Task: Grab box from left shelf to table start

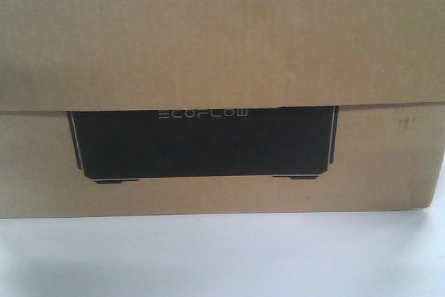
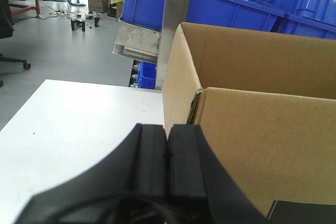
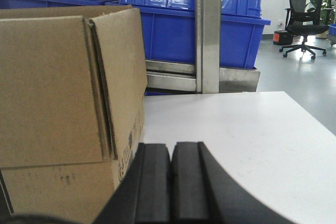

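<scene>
A brown cardboard box [image 1: 222, 39] with a black printed panel reading ECOFLOW fills the front view and stands on the white table [image 1: 222, 255]. In the left wrist view the box [image 2: 262, 145] is just right of my left gripper [image 2: 168, 127], whose black jaws are pressed together and empty, close to the box's left corner. In the right wrist view the box [image 3: 58, 93] is just left of my right gripper [image 3: 170, 145], also shut and empty, beside the box's right side.
Blue plastic crates [image 3: 173, 19] sit on a metal shelf with an upright post [image 3: 208, 30] behind the table. The white table [image 2: 79, 119] stretches left of the box and also right of it [image 3: 247, 135]. An office chair [image 3: 304, 14] stands far right.
</scene>
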You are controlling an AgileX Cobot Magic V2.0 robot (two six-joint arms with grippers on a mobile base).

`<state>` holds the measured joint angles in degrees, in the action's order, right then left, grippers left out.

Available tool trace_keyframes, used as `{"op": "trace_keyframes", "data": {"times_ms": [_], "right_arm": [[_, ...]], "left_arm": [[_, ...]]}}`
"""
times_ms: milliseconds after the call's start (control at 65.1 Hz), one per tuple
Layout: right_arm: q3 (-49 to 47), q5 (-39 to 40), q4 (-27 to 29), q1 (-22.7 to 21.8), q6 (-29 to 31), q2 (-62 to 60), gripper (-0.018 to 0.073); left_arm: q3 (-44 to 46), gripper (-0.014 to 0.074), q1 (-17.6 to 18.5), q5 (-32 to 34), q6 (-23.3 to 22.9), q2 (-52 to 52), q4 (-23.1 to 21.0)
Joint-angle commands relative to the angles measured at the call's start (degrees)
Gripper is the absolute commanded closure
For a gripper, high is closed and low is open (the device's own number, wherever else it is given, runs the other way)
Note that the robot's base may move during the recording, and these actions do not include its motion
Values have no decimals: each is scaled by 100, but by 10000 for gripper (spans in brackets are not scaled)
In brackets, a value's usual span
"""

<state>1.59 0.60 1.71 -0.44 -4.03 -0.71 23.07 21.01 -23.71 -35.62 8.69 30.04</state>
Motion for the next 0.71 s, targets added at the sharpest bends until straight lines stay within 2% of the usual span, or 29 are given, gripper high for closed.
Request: {"op": "trace_keyframes", "data": {"times_ms": [0,599,645,691], "right_arm": [[-93,456,23,-44,45,-64,509],[-93,327,23,-44,45,-64,509],[-93,327,23,-44,45,-64,509],[-93,327,23,-44,45,-64,509]], "left_arm": [[151,689,-8,461,-24,60,124],[151,689,-8,461,-24,60,124],[114,689,-8,472,-24,60,2],[40,689,-8,461,-24,60,-388]]}}
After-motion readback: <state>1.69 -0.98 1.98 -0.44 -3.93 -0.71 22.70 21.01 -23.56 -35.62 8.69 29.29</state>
